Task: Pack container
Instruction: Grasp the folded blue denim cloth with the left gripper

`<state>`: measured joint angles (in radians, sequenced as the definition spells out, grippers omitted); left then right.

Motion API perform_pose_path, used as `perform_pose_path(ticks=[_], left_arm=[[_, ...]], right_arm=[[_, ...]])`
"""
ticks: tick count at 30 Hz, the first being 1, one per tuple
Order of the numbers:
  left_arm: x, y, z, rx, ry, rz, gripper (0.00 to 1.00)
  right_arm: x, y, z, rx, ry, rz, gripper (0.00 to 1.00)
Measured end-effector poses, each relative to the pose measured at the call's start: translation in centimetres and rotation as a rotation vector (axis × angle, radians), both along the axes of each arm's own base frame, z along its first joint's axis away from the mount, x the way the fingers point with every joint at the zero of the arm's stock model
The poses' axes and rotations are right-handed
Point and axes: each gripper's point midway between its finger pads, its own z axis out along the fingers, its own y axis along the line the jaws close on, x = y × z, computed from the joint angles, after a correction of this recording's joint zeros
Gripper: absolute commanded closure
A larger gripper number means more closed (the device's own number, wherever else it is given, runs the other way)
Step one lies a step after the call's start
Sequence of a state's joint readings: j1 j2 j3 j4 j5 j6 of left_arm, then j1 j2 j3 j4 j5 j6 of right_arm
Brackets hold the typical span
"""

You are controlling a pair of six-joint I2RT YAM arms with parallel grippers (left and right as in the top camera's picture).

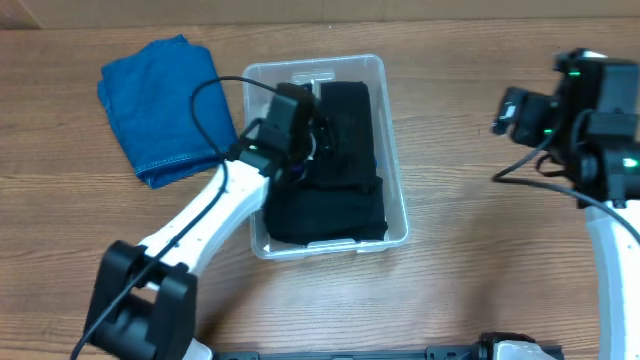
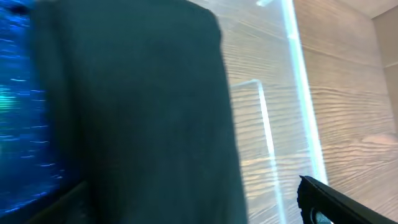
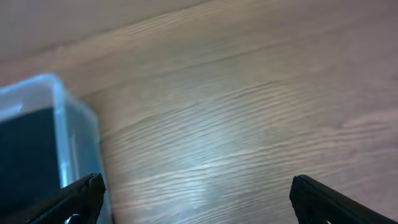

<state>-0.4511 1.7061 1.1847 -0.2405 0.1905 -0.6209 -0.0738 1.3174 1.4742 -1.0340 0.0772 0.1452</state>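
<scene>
The clear container point(image 1: 396, 150) stands mid-table with a folded black garment point(image 1: 335, 195) inside, filling most of it. My left gripper point(image 1: 316, 136) is above the container's back middle part, over the black garment. In the left wrist view its fingers point(image 2: 191, 186) are wide apart, with the black garment point(image 2: 137, 106) between them and the container's wall point(image 2: 292, 68) to the right. A strip of blue shows at that view's left edge. My right gripper point(image 1: 503, 112) is open and empty above bare table, right of the container point(image 3: 62, 124); its fingers point(image 3: 196, 183) are spread wide.
A folded blue cloth point(image 1: 160, 105) lies on the wooden table left of the container, at the back left. The right arm's body point(image 1: 600, 110) stands at the right edge. The left arm's base point(image 1: 140, 300) is at the front left.
</scene>
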Motion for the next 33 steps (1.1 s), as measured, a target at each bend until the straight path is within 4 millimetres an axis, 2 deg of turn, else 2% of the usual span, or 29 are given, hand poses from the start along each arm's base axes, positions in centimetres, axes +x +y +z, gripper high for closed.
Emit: perform_pose_path(ticks=[2,3,4,7,10,12,13,15,16,18,20,23,25,29,30,33], left_arm=[[0.1,2.4,1.5,0.023,-0.021,0.021,0.0],[-0.2,4.5,2.4,0.049,-0.017,0.055,0.0],[-0.4,6.6,3.8,0.067,-0.029,0.098,0.0],[-1.8,15.2,9.0,0.127,-0.104,0.301,0.0],[-3.0,21.3,13.2,0.181,-0.216,0.43,0.0],[-3.6,23.9,14.5,0.248,-0.265,0.454,0.0],[-3.8,25.1,14.4,0.271,-0.262,0.467,0.0],[-3.8,27.9,13.5,0.309,-0.23,0.507,0.0],[-3.6,29.9,12.6,0.316,-0.203,0.543,0.0],[-2.9,34.5,10.1,0.296,-0.141,0.612,0.0],[-1.9,38.1,7.6,0.231,-0.101,0.647,0.0],[-0.2,41.7,3.2,0.088,-0.021,0.641,0.0],[1.6,42.4,0.6,0.017,0.027,0.598,0.0],[5.6,43.0,-1.9,-0.059,0.045,0.523,0.0],[5.8,43.0,-2.6,-0.072,0.061,0.518,0.0],[6.2,42.9,-6.4,-0.114,0.132,0.507,0.0]], right_arm=[[-0.2,-1.7,0.0,0.03,-0.002,-0.046,0.0],[-0.3,-1.9,-0.1,0.043,-0.003,-0.049,0.0],[-0.3,-1.9,-0.1,0.058,-0.001,-0.046,0.0],[0.0,-1.4,-0.6,0.083,0.011,-0.027,0.0],[0.3,-1.3,-1.3,0.095,0.031,-0.02,0.0],[0.4,-1.3,-1.5,0.098,0.036,-0.019,0.0],[0.4,-1.2,-1.5,0.099,0.035,-0.018,0.0],[0.4,-1.2,-1.5,0.102,0.035,-0.015,0.0],[0.4,-1.2,-1.5,0.102,0.035,-0.016,0.0],[0.4,-1.1,-1.5,0.107,0.035,-0.012,0.0],[0.5,-0.8,-1.4,0.119,0.033,0.0,0.0],[0.6,-0.6,-1.4,0.127,0.029,0.008,0.0],[0.6,-0.6,-1.3,0.128,0.025,0.009,0.0],[0.6,-0.6,-1.3,0.128,0.026,0.01,0.0],[0.6,-0.6,-1.3,0.128,0.025,0.01,0.0],[0.6,-0.6,-1.3,0.128,0.026,0.01,0.0]])
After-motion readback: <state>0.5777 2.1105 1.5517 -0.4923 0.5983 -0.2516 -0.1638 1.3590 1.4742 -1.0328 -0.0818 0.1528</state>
